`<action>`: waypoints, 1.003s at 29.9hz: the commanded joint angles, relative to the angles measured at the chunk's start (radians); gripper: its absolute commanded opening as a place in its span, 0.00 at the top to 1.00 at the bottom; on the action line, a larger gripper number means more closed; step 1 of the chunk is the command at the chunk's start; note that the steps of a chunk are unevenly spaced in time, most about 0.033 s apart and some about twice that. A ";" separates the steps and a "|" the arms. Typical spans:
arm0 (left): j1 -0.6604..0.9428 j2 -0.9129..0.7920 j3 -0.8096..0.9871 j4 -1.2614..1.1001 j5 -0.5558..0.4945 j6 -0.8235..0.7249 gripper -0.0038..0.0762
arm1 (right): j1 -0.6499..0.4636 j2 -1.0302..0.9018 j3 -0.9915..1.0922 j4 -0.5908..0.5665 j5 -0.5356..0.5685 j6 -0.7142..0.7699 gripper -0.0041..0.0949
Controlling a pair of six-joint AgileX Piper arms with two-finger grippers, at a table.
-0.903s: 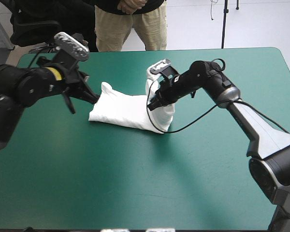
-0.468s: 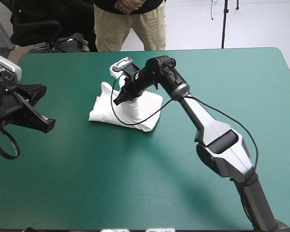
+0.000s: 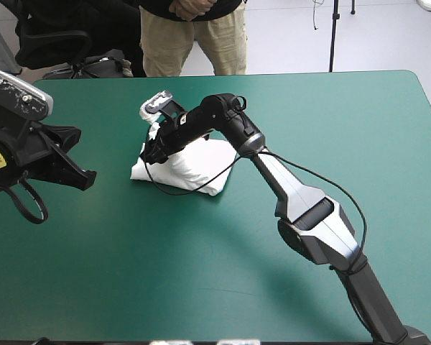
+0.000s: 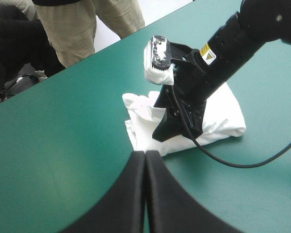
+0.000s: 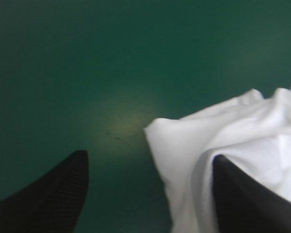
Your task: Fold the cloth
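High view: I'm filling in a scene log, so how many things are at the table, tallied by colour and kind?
White T-shirt: 1
Black grippers: 2, the left gripper and the right gripper
Teal-green table: 1
Total: 4

We log even overhead light on the teal-green surface [image 3: 129, 273]; soft shadow beside the white folded T-shirt [image 3: 199, 167]. Right wrist view dim, with a pale glare patch [image 5: 128, 119] on the cover.
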 commanded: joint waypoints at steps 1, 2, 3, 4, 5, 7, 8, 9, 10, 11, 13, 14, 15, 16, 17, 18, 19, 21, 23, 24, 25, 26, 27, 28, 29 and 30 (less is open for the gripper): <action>0.000 -0.007 -0.008 0.010 -0.011 -0.013 0.97 | -0.003 -0.076 -0.032 0.138 0.023 -0.065 0.23; 0.000 -0.007 -0.004 0.015 -0.011 -0.013 0.97 | -0.009 -0.081 -0.032 0.143 0.054 -0.061 0.26; 0.000 -0.007 -0.004 0.017 -0.011 -0.013 0.97 | -0.018 -0.086 -0.032 0.142 0.090 -0.051 0.30; 0.000 -0.007 -0.004 0.023 -0.011 -0.017 0.97 | -0.027 -0.091 -0.032 0.130 0.105 -0.031 0.33; 0.000 -0.007 -0.004 0.034 -0.011 -0.030 0.97 | -0.039 -0.100 -0.032 0.118 0.105 0.019 0.36; 0.000 -0.007 -0.004 0.047 -0.011 -0.039 0.97 | -0.060 -0.120 -0.032 0.113 0.105 0.090 0.42; 0.000 -0.007 -0.004 0.045 -0.010 -0.042 0.97 | -0.074 -0.135 -0.032 0.113 0.105 0.093 0.44; 0.000 -0.007 -0.004 0.045 -0.006 -0.048 0.97 | -0.084 -0.153 -0.032 0.111 0.105 0.096 0.45; 0.000 -0.007 -0.004 0.045 -0.002 -0.050 0.97 | -0.093 -0.172 -0.032 0.111 0.105 0.098 0.45; 0.000 -0.007 -0.004 0.049 0.003 -0.055 0.97 | -0.103 -0.194 -0.032 0.106 0.106 0.098 0.45; 0.000 -0.007 -0.004 0.049 0.009 -0.055 0.97 | -0.120 -0.243 -0.030 0.076 0.106 0.100 0.45; 0.000 -0.007 -0.004 0.052 0.009 -0.055 0.97 | -0.124 -0.266 -0.017 0.052 0.107 0.105 0.45; 0.000 -0.007 -0.004 0.054 0.007 -0.055 0.97 | -0.131 -0.300 0.008 0.018 0.107 0.109 0.45; 0.000 -0.007 -0.004 0.056 0.007 -0.055 0.97 | -0.136 -0.337 0.053 -0.018 0.107 0.109 0.45; 0.000 -0.007 -0.004 0.056 0.005 -0.055 0.97 | -0.140 -0.369 0.103 -0.045 0.107 0.105 0.45; 0.000 -0.007 -0.004 0.056 0.003 -0.055 0.97 | -0.149 -0.412 0.180 -0.071 0.107 0.093 0.45; 0.000 -0.007 -0.004 0.056 0.003 -0.055 0.97 | -0.160 -0.457 0.270 -0.082 0.107 0.072 0.47; 0.000 -0.007 -0.004 0.056 0.003 -0.055 0.97 | -0.186 -0.548 0.452 -0.070 0.099 0.030 0.50; 0.000 -0.007 -0.004 0.054 0.003 -0.063 0.97 | -0.219 -0.628 0.671 -0.009 0.048 -0.020 0.52; 0.000 -0.007 -0.004 0.054 0.005 -0.065 0.97 | -0.237 -0.670 0.782 0.048 -0.004 -0.052 0.52; 0.000 -0.007 -0.004 0.050 0.005 -0.065 0.97 | -0.253 -0.707 0.888 0.114 -0.066 -0.096 0.52; 0.000 -0.007 -0.004 0.045 0.005 -0.065 0.97 | -0.269 -0.732 0.967 0.169 -0.137 -0.129 0.52; 0.000 -0.007 -0.004 0.045 0.005 -0.065 0.97 | -0.280 -0.759 1.075 0.248 -0.213 -0.175 0.52; 0.000 -0.007 -0.004 0.045 0.005 -0.065 0.97 | -0.287 -0.770 1.137 0.301 -0.289 -0.214 0.52; 0.000 -0.007 -0.004 0.042 0.005 -0.065 0.97 | -0.292 -0.772 1.189 0.366 -0.348 -0.255 0.52; 0.000 -0.007 -0.004 0.040 0.005 -0.065 0.97 | -0.294 -0.772 1.244 0.427 -0.412 -0.298 0.52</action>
